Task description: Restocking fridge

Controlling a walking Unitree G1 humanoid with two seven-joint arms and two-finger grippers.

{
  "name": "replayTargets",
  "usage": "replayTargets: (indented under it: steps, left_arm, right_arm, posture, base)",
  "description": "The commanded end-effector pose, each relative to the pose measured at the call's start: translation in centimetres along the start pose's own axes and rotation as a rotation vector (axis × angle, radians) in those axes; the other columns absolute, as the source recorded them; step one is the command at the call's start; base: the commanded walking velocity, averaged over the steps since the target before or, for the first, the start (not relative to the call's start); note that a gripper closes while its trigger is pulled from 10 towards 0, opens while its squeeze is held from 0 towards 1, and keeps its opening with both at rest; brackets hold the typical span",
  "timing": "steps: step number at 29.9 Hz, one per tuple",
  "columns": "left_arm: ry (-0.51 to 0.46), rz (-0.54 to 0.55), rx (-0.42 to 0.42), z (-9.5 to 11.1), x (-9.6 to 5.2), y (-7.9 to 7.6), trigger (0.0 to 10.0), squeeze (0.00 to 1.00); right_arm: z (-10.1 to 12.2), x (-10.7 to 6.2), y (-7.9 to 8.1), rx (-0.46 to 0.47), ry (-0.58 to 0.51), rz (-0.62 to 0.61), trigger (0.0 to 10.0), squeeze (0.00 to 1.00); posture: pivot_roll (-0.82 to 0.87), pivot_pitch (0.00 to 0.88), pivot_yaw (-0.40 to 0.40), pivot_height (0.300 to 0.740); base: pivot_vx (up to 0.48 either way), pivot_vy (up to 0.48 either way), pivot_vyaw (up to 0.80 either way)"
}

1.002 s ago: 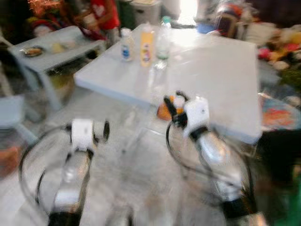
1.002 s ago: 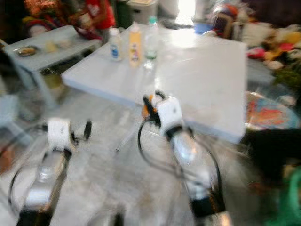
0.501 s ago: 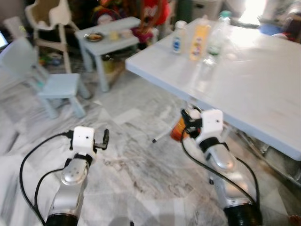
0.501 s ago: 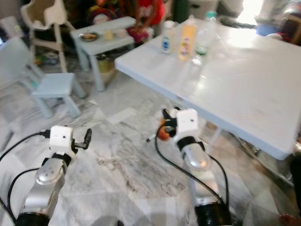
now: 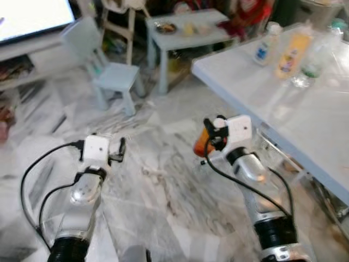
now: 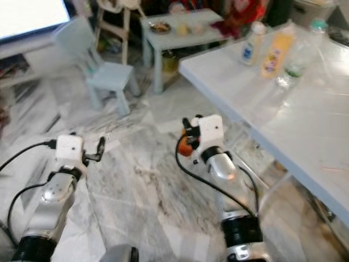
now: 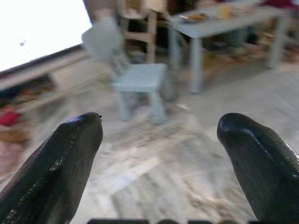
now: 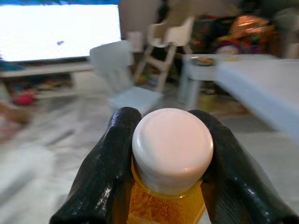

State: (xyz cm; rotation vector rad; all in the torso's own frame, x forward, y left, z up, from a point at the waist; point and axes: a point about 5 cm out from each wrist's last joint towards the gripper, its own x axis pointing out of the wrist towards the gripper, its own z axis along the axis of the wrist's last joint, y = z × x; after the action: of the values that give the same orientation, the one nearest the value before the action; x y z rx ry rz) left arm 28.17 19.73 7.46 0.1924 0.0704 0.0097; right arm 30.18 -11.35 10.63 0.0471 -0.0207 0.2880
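My right gripper is shut on an orange bottle with a white cap, held over the marble floor beside the white table. Its black fingers clamp the bottle's neck on both sides. On the table's far end stand a white bottle, a yellow bottle and a clear bottle. My left gripper is open with nothing between its fingers, out over the floor to the left.
A small light-blue chair and a low blue table with plates stand ahead on the left. Behind them stand a high chair and a bright screen on a low shelf. Marble floor lies in front of me.
The camera has swung left, so the table now sits further right and the chair and screen have come into view. My right gripper still holds the orange bottle; the left stays open.
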Motion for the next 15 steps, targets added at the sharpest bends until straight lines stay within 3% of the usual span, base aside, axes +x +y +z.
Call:
replayTargets:
  steps: [1,2,5,8,13,15]
  left_arm:
    - [0.001,0.01,-0.007,-0.4,-0.6,0.0,10.0,0.0]
    - [0.012,0.019,-0.01,-0.7,-0.8,0.2,10.0,0.0]
    - [0.019,0.008,-0.001,-1.0,-1.0,0.2,10.0,0.0]
    - [0.027,-0.013,0.016,-1.2,-1.1,0.0,10.0,0.0]
    - [0.018,0.021,-0.012,-0.6,-0.5,0.6,10.0,0.0]
    - [0.01,-0.003,-0.017,-0.1,0.0,0.2,10.0,0.0]
  right_arm:
    - [-0.2,-1.2,-1.4,-0.02,-0.017,-0.087,10.0,0.0]
    - [-0.4,-1.9,-1.6,-0.074,-0.024,-0.116,10.0,0.0]
    - [-1.1,-2.8,-1.6,-0.039,0.001,-0.128,10.0,0.0]
    - [-1.9,-3.6,-0.9,-0.092,0.018,-0.04,10.0,0.0]
    - [-1.5,-2.7,-0.5,-0.098,0.01,-0.033,10.0,0.0]
    - [0.6,-2.2,0.3,-0.131,-0.064,0.017,10.0,0.0]
  posture:
    - [0.0,0.0,-0.01,0.74]
    - [-0.01,0.0,-0.009,0.74]
    - [-0.01,0.0,-0.004,0.74]
    - [0.0,0.0,-0.011,0.74]
    - [-0.06,0.0,0.003,0.74]
    - [-0.07,0.0,-0.002,0.74]
  base:
    - [0.0,0.0,0.78]
    - [0.0,0.0,0.77]
    - [0.0,0.0,0.77]
    - [0.0,0.0,0.77]
    - [0.0,0.0,0.77]
    - [0.0,0.0,0.77]
